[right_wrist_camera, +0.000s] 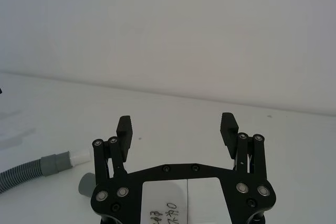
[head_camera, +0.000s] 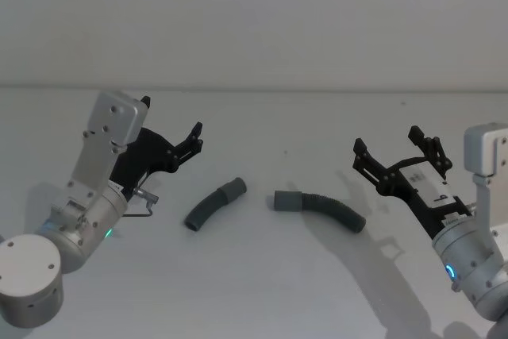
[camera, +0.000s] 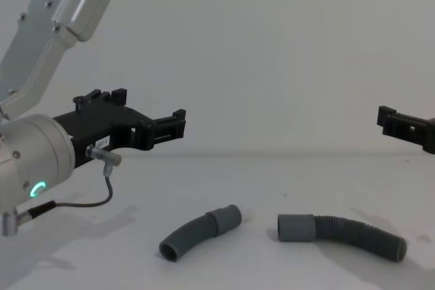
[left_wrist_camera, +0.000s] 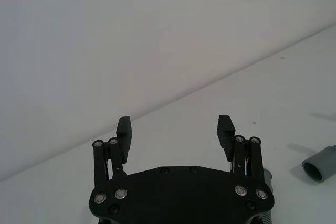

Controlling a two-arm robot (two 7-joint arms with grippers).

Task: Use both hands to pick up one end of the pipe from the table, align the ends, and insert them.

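The left gripper (left_wrist_camera: 175, 125) hovers left of the short curved pipe (head_camera: 213, 206) and the right gripper (right_wrist_camera: 176, 123) right of the longer pipe (head_camera: 321, 206). Both are above the worktop (head_camera: 254, 291), spread wide and grasping nothing.

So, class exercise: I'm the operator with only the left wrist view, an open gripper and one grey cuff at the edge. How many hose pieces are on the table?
Observer: Two, a short curved hose and a longer hose, both lying on the table.
Operator: Do their cuffs face each other?
Observer: Yes, the short hose's cuff and the longer hose's cuff point at each other, with a gap between.
Operator: And the right gripper?
Observer: The right gripper is open, raised to the right of the longer hose; the left gripper is raised left of the short one.
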